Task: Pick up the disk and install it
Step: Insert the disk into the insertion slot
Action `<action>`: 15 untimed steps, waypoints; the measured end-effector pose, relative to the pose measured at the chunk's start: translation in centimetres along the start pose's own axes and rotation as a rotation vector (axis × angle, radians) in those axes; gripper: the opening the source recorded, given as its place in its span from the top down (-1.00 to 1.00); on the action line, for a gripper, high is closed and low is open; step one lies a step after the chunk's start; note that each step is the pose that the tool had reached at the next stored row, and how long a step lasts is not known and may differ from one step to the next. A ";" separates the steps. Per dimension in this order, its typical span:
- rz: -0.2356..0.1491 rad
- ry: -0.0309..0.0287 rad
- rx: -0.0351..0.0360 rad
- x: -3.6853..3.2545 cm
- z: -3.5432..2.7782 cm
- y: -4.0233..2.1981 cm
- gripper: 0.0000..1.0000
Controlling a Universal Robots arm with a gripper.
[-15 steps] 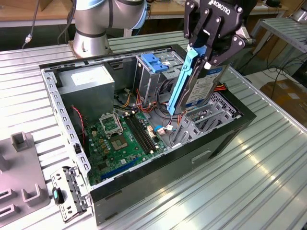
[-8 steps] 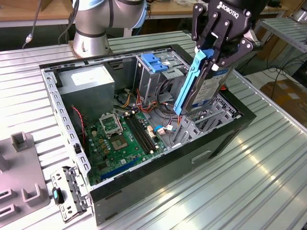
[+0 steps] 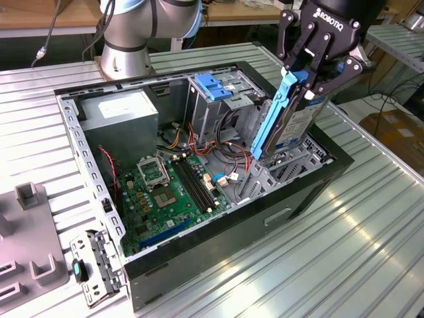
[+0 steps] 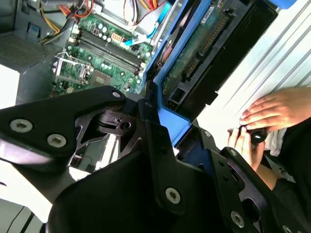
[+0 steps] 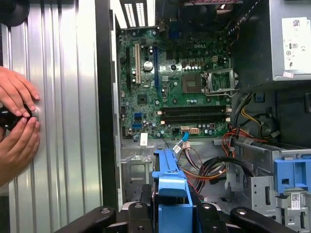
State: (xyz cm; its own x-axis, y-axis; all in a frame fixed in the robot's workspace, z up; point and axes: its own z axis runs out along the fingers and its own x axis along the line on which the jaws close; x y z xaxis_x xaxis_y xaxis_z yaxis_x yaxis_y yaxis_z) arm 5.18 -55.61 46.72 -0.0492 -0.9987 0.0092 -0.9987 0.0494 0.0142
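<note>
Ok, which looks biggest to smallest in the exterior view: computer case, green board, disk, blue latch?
Largest: computer case
green board
disk (high in the gripper, perhaps nearer, so unsure against the board)
blue latch smallest

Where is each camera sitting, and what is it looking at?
Exterior view: off the arm, looking down into the open computer case; shows the arm's base and the hand gripping the disk.
First wrist view: on the wrist, facing the motherboard over the hand and disk.
Second wrist view: on the wrist, looking along the hand and disk toward the motherboard.
Both wrist views share a person's hands beside the case.
</note>
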 end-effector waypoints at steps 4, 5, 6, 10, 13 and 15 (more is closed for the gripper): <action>0.000 0.0013 0.0000 -0.02 0.34 -1.42 0.25; 0.000 0.0014 0.0000 -0.02 0.35 -1.42 0.25; 0.000 0.0014 0.0000 -0.01 0.36 -1.42 0.25; -0.005 0.0013 0.0000 -0.02 0.51 -1.43 0.25; -0.020 0.0014 0.0002 -0.02 0.65 -1.43 0.25; -0.019 0.0014 0.0002 -0.02 0.78 -1.43 0.25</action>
State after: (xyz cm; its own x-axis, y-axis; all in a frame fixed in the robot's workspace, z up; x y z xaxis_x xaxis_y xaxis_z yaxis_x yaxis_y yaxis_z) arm 6.60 -55.67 45.91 -0.0305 -0.9995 0.0104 -0.9994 0.0306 0.0142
